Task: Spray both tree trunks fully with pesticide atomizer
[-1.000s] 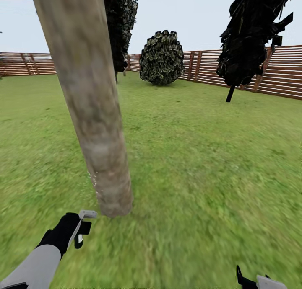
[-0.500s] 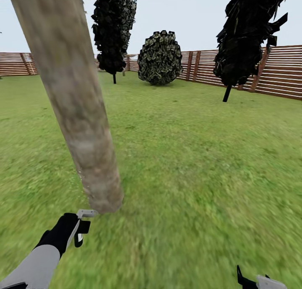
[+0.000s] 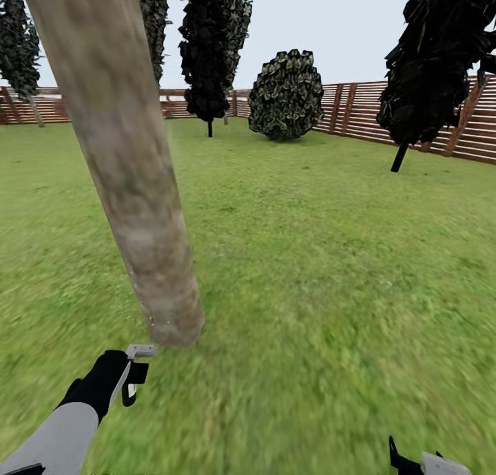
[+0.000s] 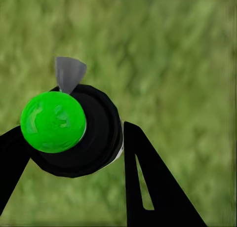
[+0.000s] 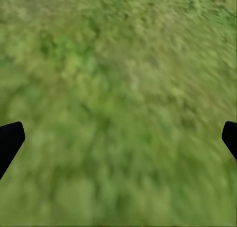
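Note:
A thick tree trunk [image 3: 131,179] of mottled grey-beige bark rises from the grass just ahead, leaning across the left of the head view. Fine white specks dot its lower left edge [image 3: 147,311]. My left gripper [image 3: 131,377] sits low, just short of the trunk's base, shut on the pesticide atomizer [image 3: 142,351], whose grey nozzle points toward the trunk. In the left wrist view the atomizer [image 4: 53,121] shows a bright green cap on a black body, pinched between the black fingers [image 4: 148,187]. My right gripper [image 3: 413,463] hangs open over bare grass, its fingertips [image 5: 11,138] wide apart.
Green lawn [image 3: 331,255] stretches ahead to a brown slatted fence [image 3: 358,110]. A round leafy bush [image 3: 286,95] and dark columnar trees [image 3: 207,48] stand far back; another dark tree [image 3: 434,62] leans at the right.
The whole view has shifted, so the camera moved: far trees and the bush sit further right and more trees show at the left. Both arms keep their pose.

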